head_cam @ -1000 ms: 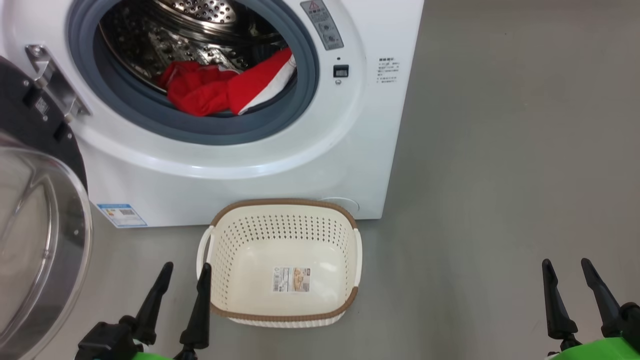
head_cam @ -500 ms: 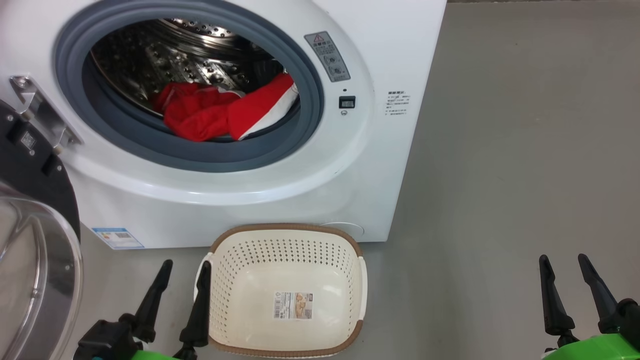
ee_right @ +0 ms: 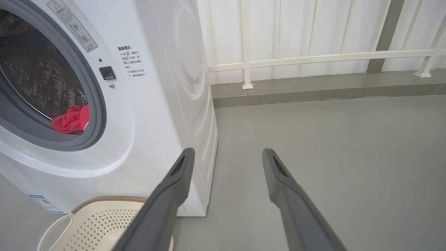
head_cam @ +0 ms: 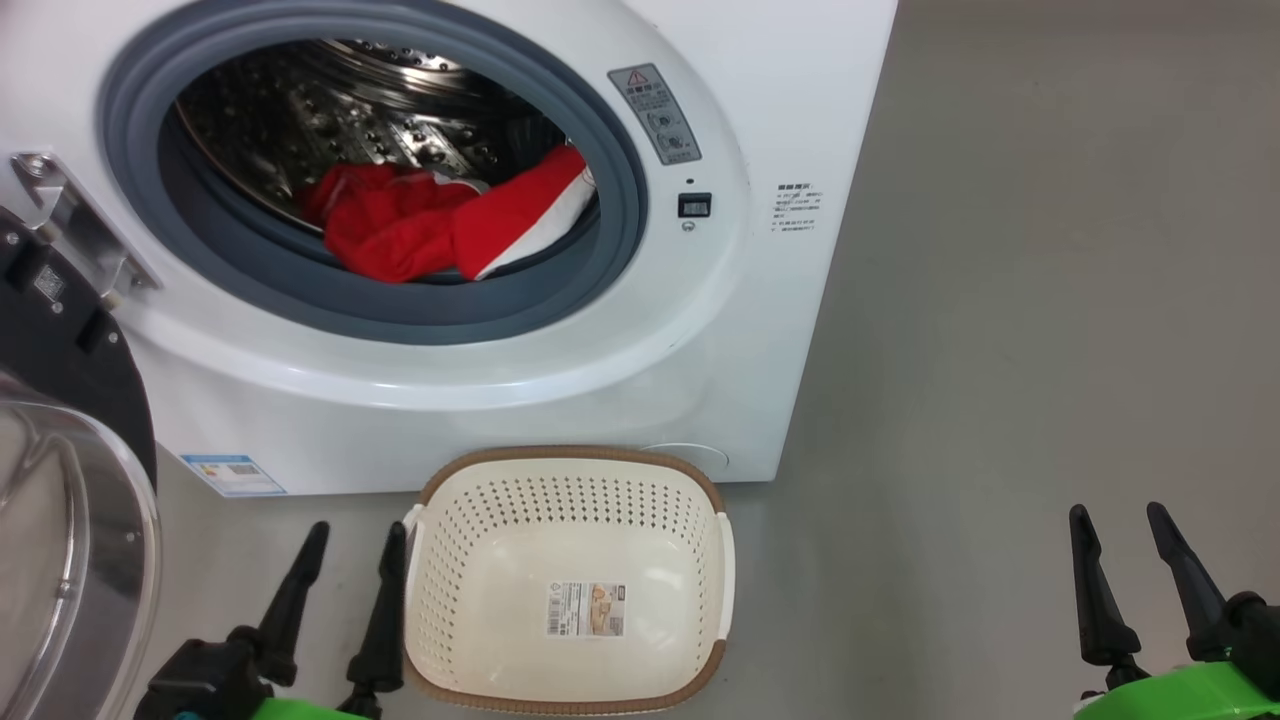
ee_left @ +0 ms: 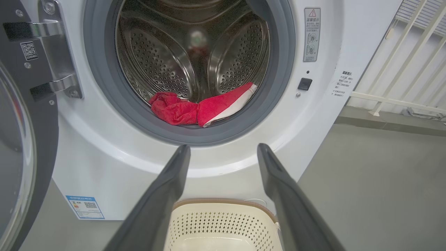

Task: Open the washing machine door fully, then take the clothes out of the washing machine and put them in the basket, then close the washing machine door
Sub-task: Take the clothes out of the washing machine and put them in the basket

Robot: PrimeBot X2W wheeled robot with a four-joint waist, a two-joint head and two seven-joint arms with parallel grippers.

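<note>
The clothes [head_cam: 420,225] lie crosswise in the washing machine [head_cam: 450,400], white end rightward.

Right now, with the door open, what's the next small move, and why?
Probably reach the left gripper into the drum toward the clothes: the washing machine door stands open, they lie at the drum's front edge, the basket holds no clothes, and that gripper is open.

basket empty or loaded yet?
Empty. The basket shows a bare floor with just its paper label; the red clothes lie in the washing machine drum.
</note>
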